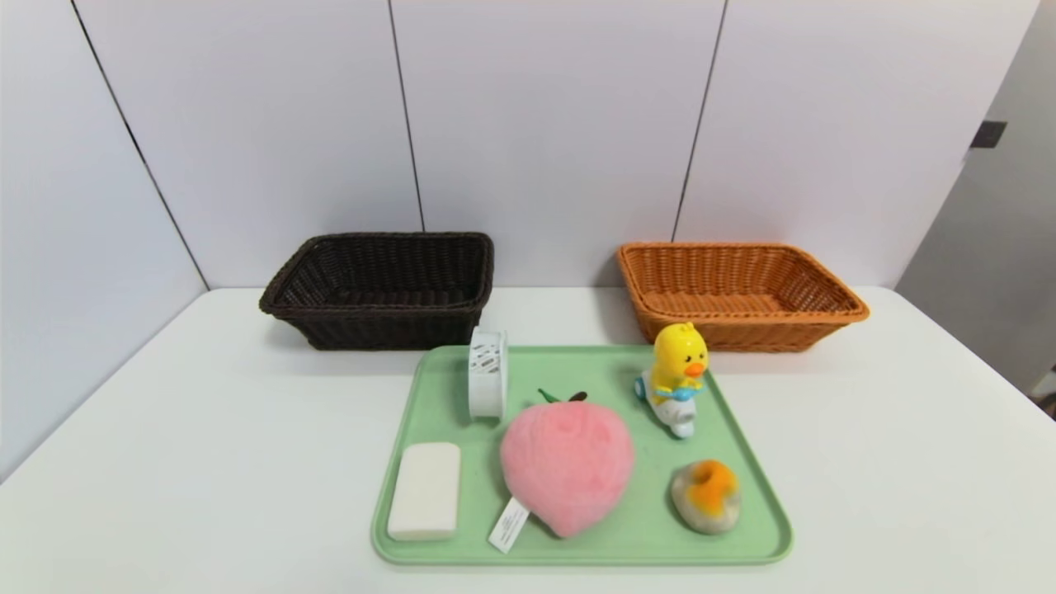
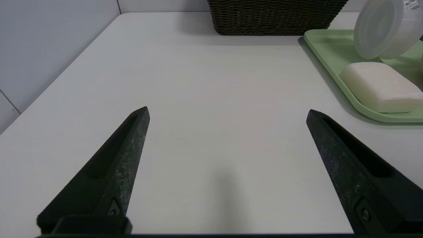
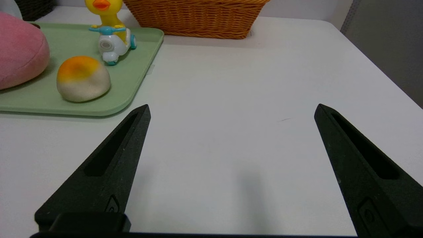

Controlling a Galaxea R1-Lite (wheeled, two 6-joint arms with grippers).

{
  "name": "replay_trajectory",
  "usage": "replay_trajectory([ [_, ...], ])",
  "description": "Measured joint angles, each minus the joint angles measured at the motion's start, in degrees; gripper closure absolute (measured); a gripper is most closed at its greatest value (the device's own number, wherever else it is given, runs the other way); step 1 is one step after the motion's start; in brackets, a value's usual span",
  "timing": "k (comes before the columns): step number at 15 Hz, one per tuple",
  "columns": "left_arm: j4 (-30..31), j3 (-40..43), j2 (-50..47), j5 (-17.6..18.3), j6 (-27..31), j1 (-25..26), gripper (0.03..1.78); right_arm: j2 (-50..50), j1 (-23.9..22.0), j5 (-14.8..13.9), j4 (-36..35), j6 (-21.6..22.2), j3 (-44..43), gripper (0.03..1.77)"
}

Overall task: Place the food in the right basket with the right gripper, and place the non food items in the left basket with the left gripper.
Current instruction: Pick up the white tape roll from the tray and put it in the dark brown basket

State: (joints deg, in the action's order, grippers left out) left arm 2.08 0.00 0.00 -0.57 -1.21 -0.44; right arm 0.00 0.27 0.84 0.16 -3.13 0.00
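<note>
Hovering low over the bare white bench [image 2: 205,99], left gripper [image 2: 228,112] and right gripper [image 3: 231,109] both pointing forward, fingers [image 2: 132,148] spread wide apart and holding nothing; likely parked this way as a start pose, each arm already on the side of its own basket.

Sitting off to the inner side of the left fingers, just ahead: green tray [image 1: 412,412], carrying everything still to be sorted. Lying nearest on that side, a white soap bar [image 2: 380,86], flat at the tray's near edge; standing on edge beyond it, a round white plastic container [image 2: 380,29]. Both looking like non-food, so falling to the left arm.

Sitting to the inner side of the right fingers [image 3: 132,148], closest: an orange-and-cream bun [image 3: 82,82], probably the food item and an easy first reach. Resting past it, a pink plush peach [image 1: 568,466] with a tag, filling the tray's middle. Standing farther on, a yellow duck toy [image 3: 110,33] on a scooter, upright near the tray's far corner.

Waiting beyond the tray, well ahead of the fingers: dark brown basket [image 1: 384,289] on the left and orange basket [image 1: 738,293] on the right, both showing nothing inside, set apart so drops cannot get mixed.

Closing off the scene behind the bench: plain pale wall panels [image 1: 544,124] with dark seams.
</note>
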Motion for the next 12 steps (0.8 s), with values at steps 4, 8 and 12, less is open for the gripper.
replay_trajectory([
  [4,0.0,0.0,0.0,-0.02,0.0,0.0,0.12,0.0,0.0,-0.27,0.02,0.68,0.0,0.09],
  [8,0.0,0.0,0.0,-0.02,-0.06,0.0,0.12,0.0,0.0,-0.02,0.02,0.18,0.0,0.09],
  [12,-0.02,0.0,0.0,0.11,0.61,0.0,0.12,0.0,-0.02,-0.51,0.0,0.6,0.0,0.09],
])
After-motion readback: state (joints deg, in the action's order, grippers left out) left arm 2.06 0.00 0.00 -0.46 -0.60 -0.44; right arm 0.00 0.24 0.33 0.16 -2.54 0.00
